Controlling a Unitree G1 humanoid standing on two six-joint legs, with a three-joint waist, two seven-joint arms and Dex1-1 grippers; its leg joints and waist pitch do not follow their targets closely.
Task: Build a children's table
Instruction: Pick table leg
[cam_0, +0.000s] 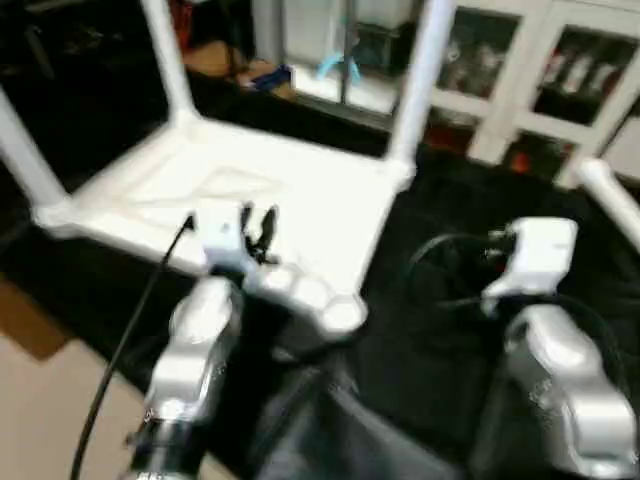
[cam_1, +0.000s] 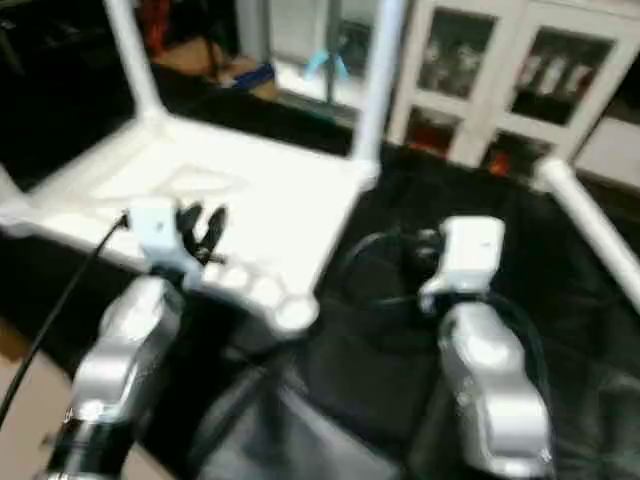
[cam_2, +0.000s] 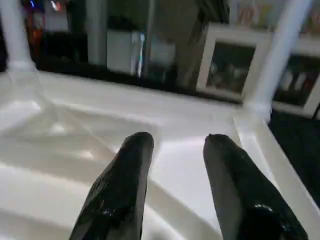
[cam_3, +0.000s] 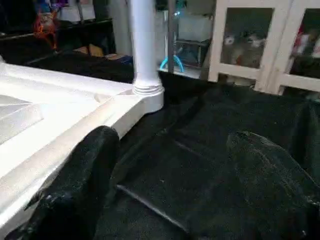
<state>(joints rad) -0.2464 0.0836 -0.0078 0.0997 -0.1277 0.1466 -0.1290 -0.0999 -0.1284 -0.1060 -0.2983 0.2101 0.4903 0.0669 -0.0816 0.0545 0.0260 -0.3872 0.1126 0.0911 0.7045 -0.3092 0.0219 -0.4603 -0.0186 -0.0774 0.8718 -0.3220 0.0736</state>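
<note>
No text, label, brand, number or sign can be read in any of the views.

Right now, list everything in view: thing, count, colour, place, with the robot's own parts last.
tabletop: one, white, upside down on the black cloth, ribbed underside up.
fitted legs: three, white, upright in corner sockets.
loose leg: one, white, lying on the cloth at the right.
empty socket: one, white, nearest corner.
black cloth: one, under the table parts.
cabinet: one, white, glass doors, behind.
left gripper: black fingers apart, above the tabletop, holding nothing.
right gripper: black fingers wide apart, over the cloth.
</note>
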